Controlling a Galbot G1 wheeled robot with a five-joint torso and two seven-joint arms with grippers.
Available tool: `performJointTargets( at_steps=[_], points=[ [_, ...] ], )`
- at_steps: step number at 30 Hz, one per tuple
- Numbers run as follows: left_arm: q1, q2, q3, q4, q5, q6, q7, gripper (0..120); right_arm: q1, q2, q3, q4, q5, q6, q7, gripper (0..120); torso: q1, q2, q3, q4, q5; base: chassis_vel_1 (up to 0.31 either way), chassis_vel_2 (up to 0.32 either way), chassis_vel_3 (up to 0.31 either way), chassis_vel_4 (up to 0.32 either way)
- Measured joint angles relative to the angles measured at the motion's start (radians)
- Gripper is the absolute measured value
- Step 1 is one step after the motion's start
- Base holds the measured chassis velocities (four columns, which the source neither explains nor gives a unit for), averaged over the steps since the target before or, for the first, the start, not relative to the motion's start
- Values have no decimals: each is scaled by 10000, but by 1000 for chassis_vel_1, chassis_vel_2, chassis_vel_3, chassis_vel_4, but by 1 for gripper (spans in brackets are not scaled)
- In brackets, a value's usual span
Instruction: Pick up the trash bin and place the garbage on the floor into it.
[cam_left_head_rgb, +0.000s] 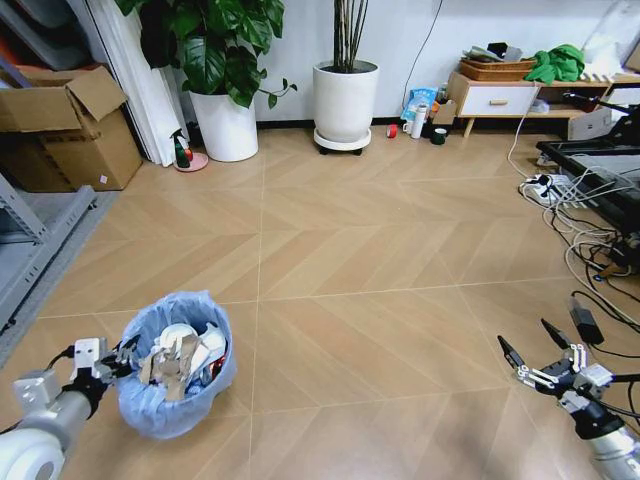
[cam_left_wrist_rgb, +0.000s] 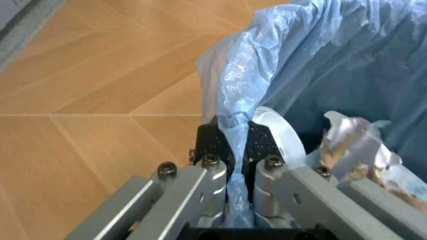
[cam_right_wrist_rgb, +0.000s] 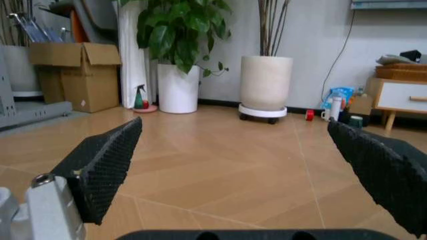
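Head view, lower left: the left gripper (cam_left_head_rgb: 128, 357) pinches the rim of the small round bin lined with crinkly light-blue plastic (cam_left_head_rgb: 150, 408), crumpled white and silvery litter (cam_left_head_rgb: 183, 355) inside. Lower right, the right gripper (cam_left_head_rgb: 528, 353) hangs spread wide, holding nothing.

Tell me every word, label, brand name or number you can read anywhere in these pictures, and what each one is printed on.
No text can be read.
Brown cardboard box: small pale label on its side, too small to read.
Blue-white packet by the wooden cabinet: print too blurred to read.
White flask beside it: markings too small to read.
Crinkly light-blue bag of the small round trash bin: no print visible.
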Motion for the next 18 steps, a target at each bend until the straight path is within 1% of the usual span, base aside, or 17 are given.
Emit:
performJointTargets(
  at_steps=[1,2,3,4,6,7,8,10,11,12,14,16,18],
  points=[
    [0,0,0,0,0,0,0,0,0,0,0,0,0,0,0,100,0,0,0,0,0,0,0,0,0],
    [-453,150,385,281,-136,51,-99,0,-55,52,44,-11,8,12,-32,100,0,0,0,-2,-6,0,0,0,0],
    [-675,215,582,441,-223,74,-154,0,-91,92,70,-15,9,25,-45,100,0,0,0,-4,-8,0,0,0,0],
    [-675,215,582,441,-223,74,-154,0,-91,92,70,-15,9,25,-45,100,0,0,0,-4,-8,0,0,0,0],
    [-1236,363,1264,1056,-413,120,-257,0,-217,239,129,-17,7,67,-85,100,0,0,0,-5,0,0,0,0,0],
    [-1414,377,1477,1417,-425,128,-257,0,-246,265,140,-17,2,69,-95,100,0,0,0,-6,-8,0,0,0,0],
    [-1414,377,1477,1417,-425,128,-257,0,-246,265,140,-17,2,69,-95,100,0,0,0,-6,-8,0,0,0,0],
    [-1627,325,1581,1993,-451,131,-261,0,-229,229,118,-42,-16,68,-99,100,0,0,0,1,-9,0,0,0,0],
    [-1779,308,1630,2346,-484,130,-231,0,-214,209,93,-56,-37,64,-99,100,0,0,0,6,-1,0,0,0,0],
    [-1779,308,1630,2346,-484,130,-231,0,-214,209,93,-56,-37,64,-99,100,0,0,0,6,-1,0,0,0,0],
    [-2100,321,1849,2829,-521,121,-144,0,-254,270,102,-48,-69,62,-100,100,0,0,0,7,-7,0,0,0,0],
    [-2184,328,1914,2925,-538,119,-131,0,-268,293,110,-40,-76,62,-100,100,0,0,0,6,-7,0,0,0,0],
    [-2517,350,2094,3171,-620,116,-106,0,-291,349,124,-5,-99,56,-100,100,0,0,0,-1,-3,0,0,0,0]
  ],
)
